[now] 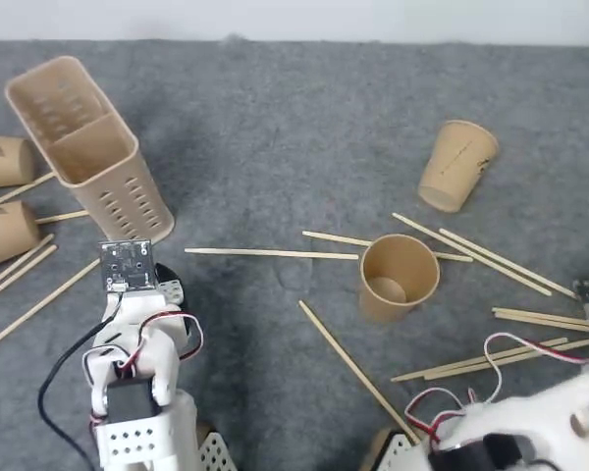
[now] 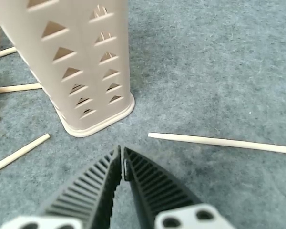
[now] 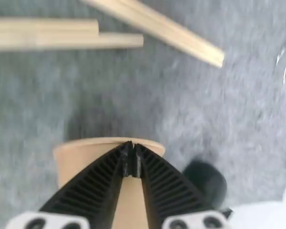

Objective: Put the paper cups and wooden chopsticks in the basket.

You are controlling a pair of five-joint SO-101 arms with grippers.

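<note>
Beige basket [image 1: 128, 201]: stands upright at 10 o'clock, opening up.
Long chopstick [image 1: 272, 253]: flat, axis 9-to-3, between basket and upright cup [image 1: 385, 302], which sits just off centre toward 4 o'clock.
Second chopstick [image 1: 358, 371]: axis 11-to-5.
Tipped cup [image 1: 456, 165]: at 2 o'clock, axis 1-to-7.
Left gripper [image 2: 121, 155]: jaws closed, empty, near the basket's foot.
Right gripper [image 3: 132, 150]: jaws together, tips at third cup [image 3: 71, 157] rim; I cannot tell if they pinch it.

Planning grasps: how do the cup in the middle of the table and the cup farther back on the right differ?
The middle cup stands upright, mouth up; the back cup lies on its side. A chopstick runs up to the middle cup; none touches the back cup. Both are tan paper cups.
</note>
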